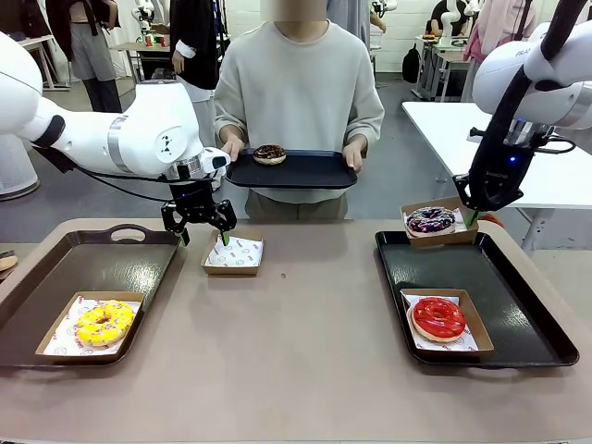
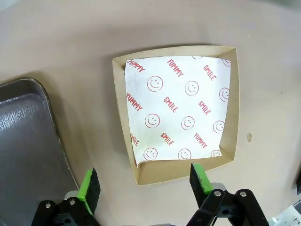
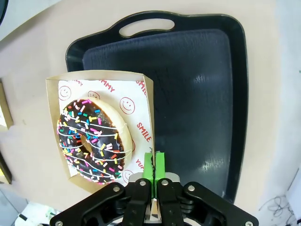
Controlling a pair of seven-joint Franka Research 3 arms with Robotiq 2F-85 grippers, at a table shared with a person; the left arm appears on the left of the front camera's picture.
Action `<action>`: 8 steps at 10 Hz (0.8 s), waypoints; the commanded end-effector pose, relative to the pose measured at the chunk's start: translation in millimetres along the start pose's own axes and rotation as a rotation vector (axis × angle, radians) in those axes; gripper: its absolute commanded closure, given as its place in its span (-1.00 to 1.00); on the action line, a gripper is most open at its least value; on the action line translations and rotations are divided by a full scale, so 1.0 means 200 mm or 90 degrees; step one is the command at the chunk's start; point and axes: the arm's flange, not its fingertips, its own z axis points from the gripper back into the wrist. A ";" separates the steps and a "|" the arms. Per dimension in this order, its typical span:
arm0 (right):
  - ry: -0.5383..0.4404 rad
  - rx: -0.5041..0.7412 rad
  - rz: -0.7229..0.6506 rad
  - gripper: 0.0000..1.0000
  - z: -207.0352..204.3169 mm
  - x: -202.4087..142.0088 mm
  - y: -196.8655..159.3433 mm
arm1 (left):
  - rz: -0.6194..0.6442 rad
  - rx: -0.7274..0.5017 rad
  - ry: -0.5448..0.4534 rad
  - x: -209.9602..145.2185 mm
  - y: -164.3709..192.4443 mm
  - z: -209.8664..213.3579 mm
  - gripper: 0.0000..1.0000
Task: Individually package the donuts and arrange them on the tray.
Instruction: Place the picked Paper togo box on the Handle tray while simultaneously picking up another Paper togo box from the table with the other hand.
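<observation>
Half done: red donut (image 1: 438, 317) boxed on right tray (image 1: 518, 277), yellow donut (image 1: 104, 322) boxed on left tray (image 1: 83, 268), dark iced donut (image 1: 431, 219) boxed too, rim clamped in right gripper (image 3: 154, 165) at right tray's far corner, left gripper (image 1: 204, 236) apart over empty box (image 1: 233, 268), brown donut (image 1: 269, 154) far, unboxed.

Tan tabletop (image 1: 305, 370), matte, far corners rounded, takes up the foreground. Beyond it a grey floor (image 1: 407, 176), smooth and bare. White table (image 1: 435, 129) at picture right, set apart from the tan one. Farther back, small tables (image 1: 139, 48) on the left and desks (image 1: 444, 57) on the right, with a pale wall (image 1: 245, 14) behind. Light even — shadows soft.
</observation>
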 end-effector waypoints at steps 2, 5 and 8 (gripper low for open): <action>0.007 -0.003 0.004 0.97 -0.05 0.03 0.01 | -0.002 0.003 0.002 0.00 0.01 -0.02 -1.00; 0.014 -0.008 0.026 0.97 -0.18 0.10 0.01 | 0.000 0.008 -0.005 0.03 0.00 -0.06 -1.00; 0.025 0.002 0.049 0.97 -0.24 0.12 -0.09 | 0.009 0.013 0.002 0.06 0.01 -0.10 -1.00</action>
